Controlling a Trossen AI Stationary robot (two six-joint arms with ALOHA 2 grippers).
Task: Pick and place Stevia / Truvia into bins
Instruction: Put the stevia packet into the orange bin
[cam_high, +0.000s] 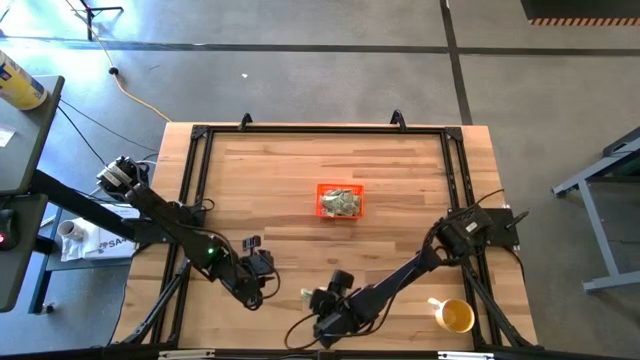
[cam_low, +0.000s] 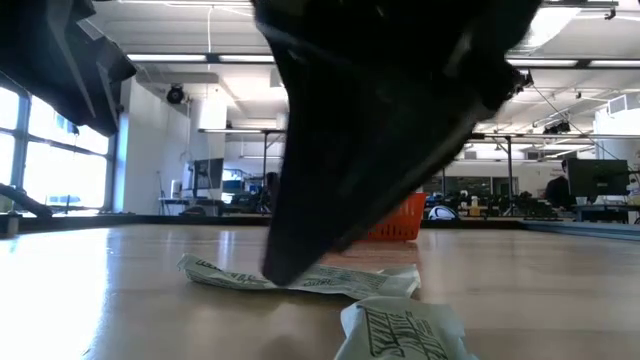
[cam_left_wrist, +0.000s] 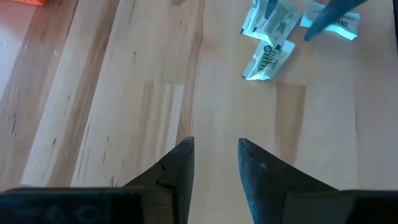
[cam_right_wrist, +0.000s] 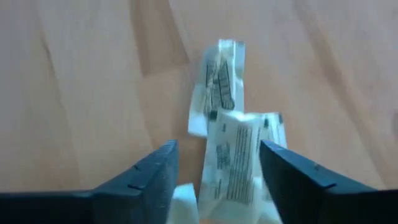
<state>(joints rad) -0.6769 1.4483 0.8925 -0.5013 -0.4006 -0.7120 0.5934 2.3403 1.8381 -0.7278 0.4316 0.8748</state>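
Packets (cam_right_wrist: 233, 158) lay between my right gripper's (cam_right_wrist: 217, 171) spread fingers, while my left gripper (cam_left_wrist: 214, 165) hung parted nearby.

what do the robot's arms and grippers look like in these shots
Both arms are dark, nearly black, jointed links. The left arm carries a small green light near its forearm. The left gripper has two dark tapered, wedge-shaped fingers. The right gripper has similar dark angular fingers with a bluish sheen. Black cables trail along the right arm.
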